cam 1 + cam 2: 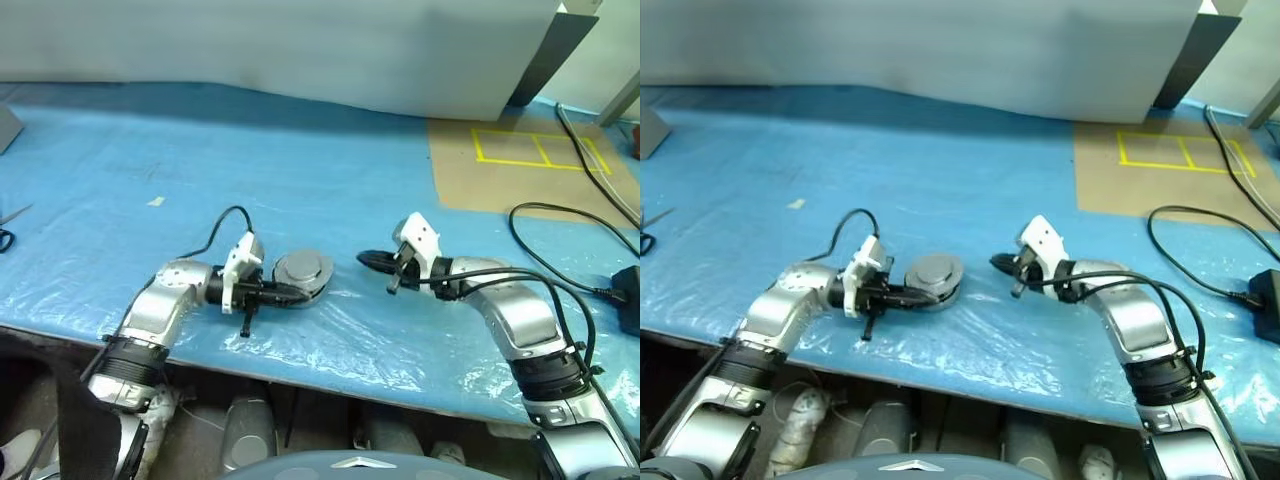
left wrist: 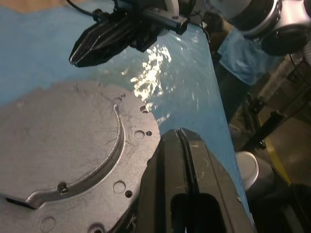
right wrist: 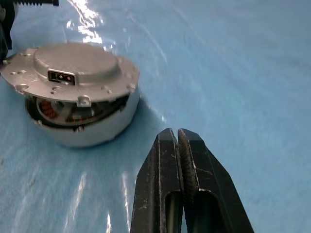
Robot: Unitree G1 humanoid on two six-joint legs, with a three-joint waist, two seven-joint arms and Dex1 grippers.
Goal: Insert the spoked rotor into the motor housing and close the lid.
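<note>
The motor housing (image 3: 90,135) sits on the blue sheet near the table's front, between my two arms. The lid (image 1: 303,267) lies on top of it, plain grey back up and slightly askew. A gap under its rim shows copper windings (image 3: 46,108). The spoked rotor is hidden. My left gripper (image 1: 303,294) is shut with nothing in it. It lies level against the near side of the lid's rim (image 2: 131,145); contact I cannot tell. My right gripper (image 1: 365,259) is shut and empty, a short way right of the housing and pointing toward it.
A brown board (image 1: 520,185) with yellow tape lies at the back right. Black cables (image 1: 560,215) and a black plug (image 1: 630,295) trail along the right side. Scissors (image 1: 5,238) lie at the far left edge. A white panel (image 1: 300,50) stands behind the table.
</note>
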